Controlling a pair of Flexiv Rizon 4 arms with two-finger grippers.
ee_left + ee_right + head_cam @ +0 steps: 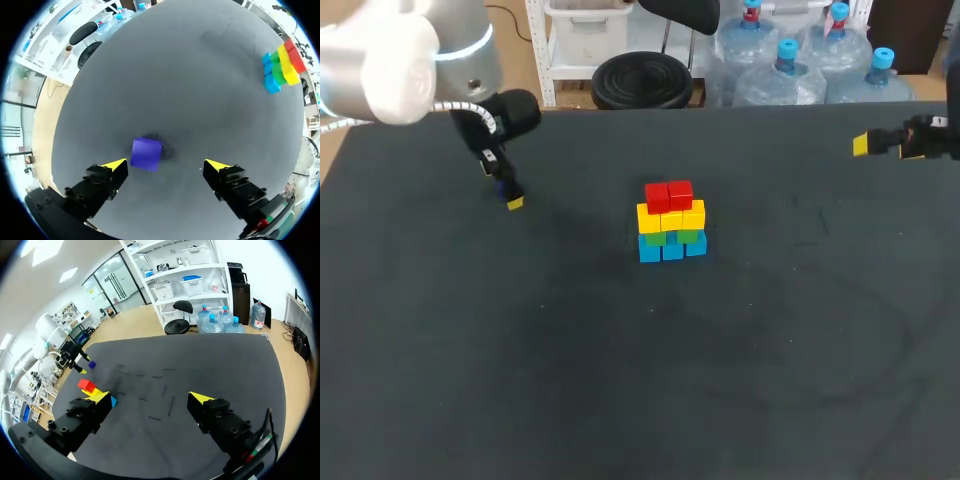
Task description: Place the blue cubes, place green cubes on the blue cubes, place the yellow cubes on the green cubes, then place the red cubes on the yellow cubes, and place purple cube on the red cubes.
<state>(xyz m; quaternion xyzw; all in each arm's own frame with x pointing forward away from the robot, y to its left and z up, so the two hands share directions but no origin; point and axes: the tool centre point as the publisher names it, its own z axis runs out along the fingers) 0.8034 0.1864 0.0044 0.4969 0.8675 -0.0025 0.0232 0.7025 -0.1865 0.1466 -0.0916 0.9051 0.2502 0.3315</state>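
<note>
While left gripper [166, 163] gapes, purple cube [146, 154] askew

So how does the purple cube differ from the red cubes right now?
The purple cube is single; the red cubes are a pair. The purple cube lies on the table at the open left gripper; the red cubes sit raised on the yellow cubes. Nothing grips either.

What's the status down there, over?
Left gripper open astride small purple cube, ungripped. Right gripper open, off aside. Red-topped coloured cube stack unobstructed.
</note>
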